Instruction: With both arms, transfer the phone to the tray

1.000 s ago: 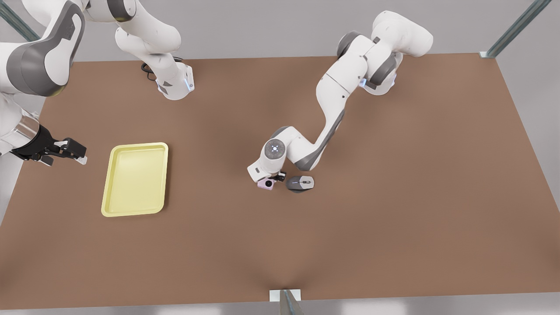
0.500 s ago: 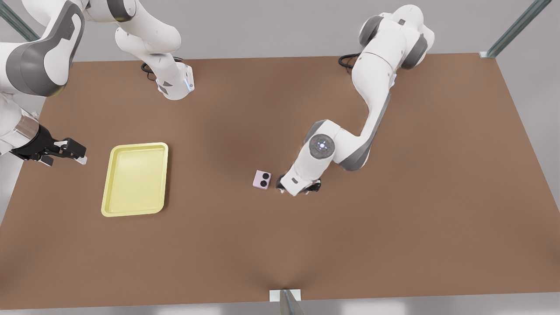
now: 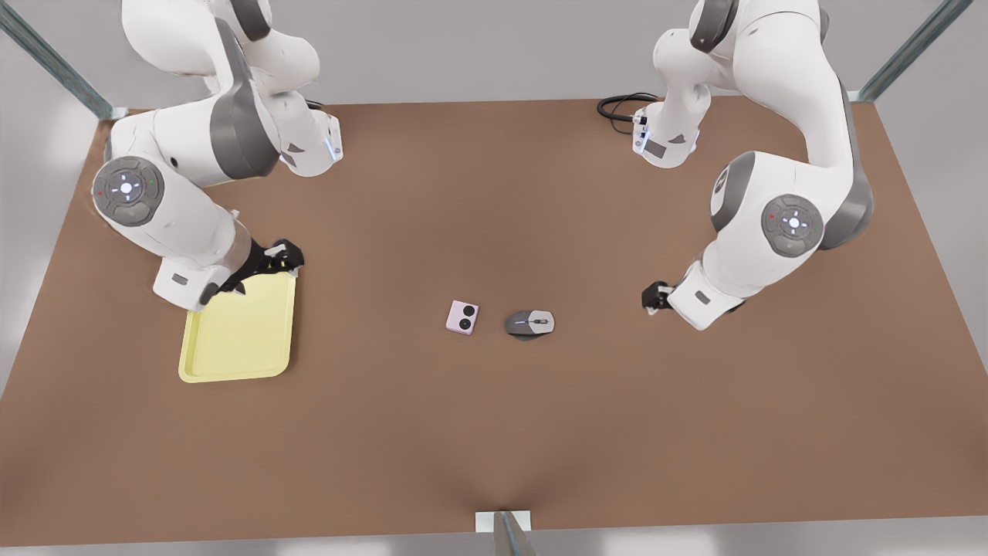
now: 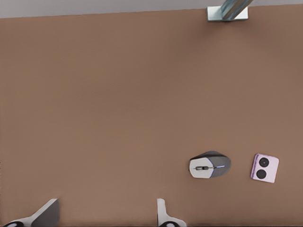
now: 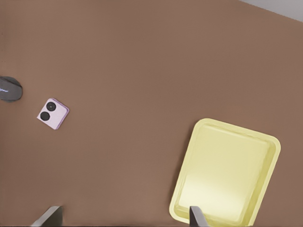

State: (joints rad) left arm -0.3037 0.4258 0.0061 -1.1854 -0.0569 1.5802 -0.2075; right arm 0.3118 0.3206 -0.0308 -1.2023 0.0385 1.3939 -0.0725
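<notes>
The pale pink phone (image 3: 463, 317) lies flat on the brown table near its middle, two black circles facing up, also seen in the left wrist view as the phone (image 4: 264, 168) and in the right wrist view as the phone (image 5: 53, 114). The yellow tray (image 3: 239, 332) sits at the front view's left, with nothing in it. My right gripper (image 3: 282, 259) hangs open over the tray's far corner; one fingertip overlaps the tray (image 5: 227, 175), the other is over bare table. My left gripper (image 3: 652, 297) is open at the front view's right, well away from the phone, fingertips (image 4: 161, 213) spread wide.
A grey computer mouse (image 3: 529, 323) lies just beside the phone on the side toward my left gripper. A black cable (image 3: 617, 108) coils at the far edge. A metal post (image 3: 502, 529) stands at the table's near edge.
My left arm drew back from the phone, passed over the mouse, then out to the front view's right. My right arm swung in from the far left to the tray's far corner.
</notes>
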